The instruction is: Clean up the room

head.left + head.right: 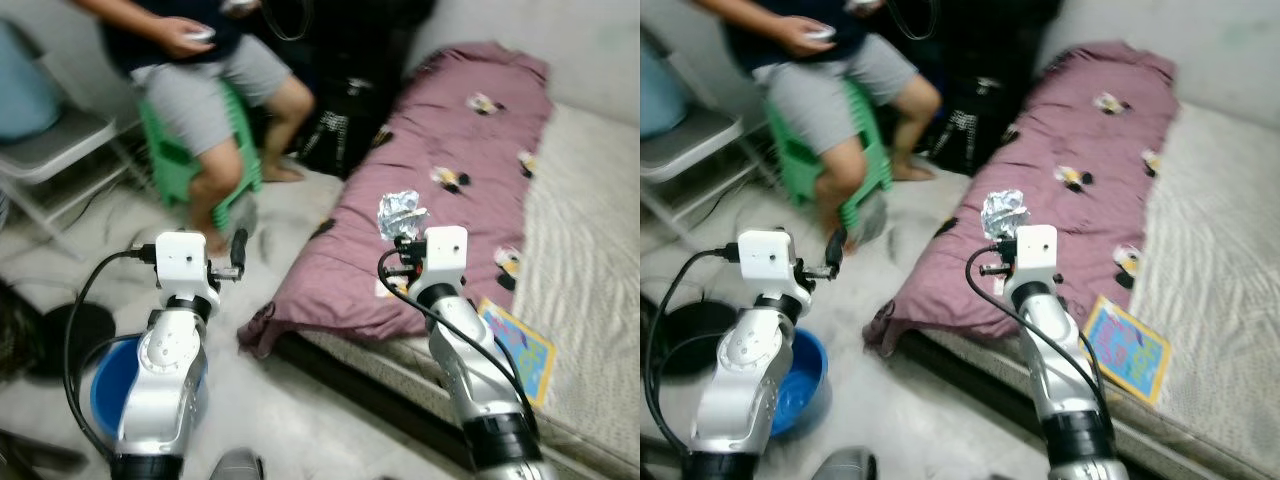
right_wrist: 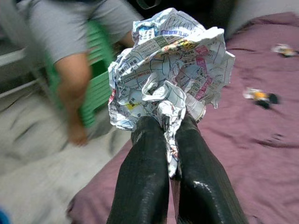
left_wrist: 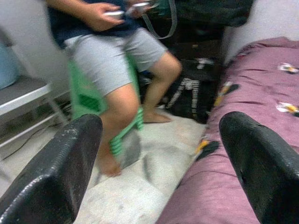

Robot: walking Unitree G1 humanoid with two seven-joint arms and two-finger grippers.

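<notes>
Pale floor point(image 1: 300, 400) runs beside a low bed with a purple blanket point(image 1: 440, 130); a person point(image 1: 200, 60) sits on a green stool point(image 1: 165, 150), and a blue bucket point(image 1: 112, 385) stands by the left arm. From the head views, the right gripper point(image 1: 402, 238) holds a crumpled paper point(image 1: 400, 212) above the blanket's edge. Left wrist view: the left gripper point(image 3: 159, 168) gapes wide, nothing between its fingers point(image 3: 56, 172). Right wrist view: fingers point(image 2: 145, 182) pinch the paper ball's tail, the wad sitting just past their tips. One scrap is picked up, I'd say; binning it remains, and a booklet point(image 1: 1125, 350) lies on the mattress
</notes>
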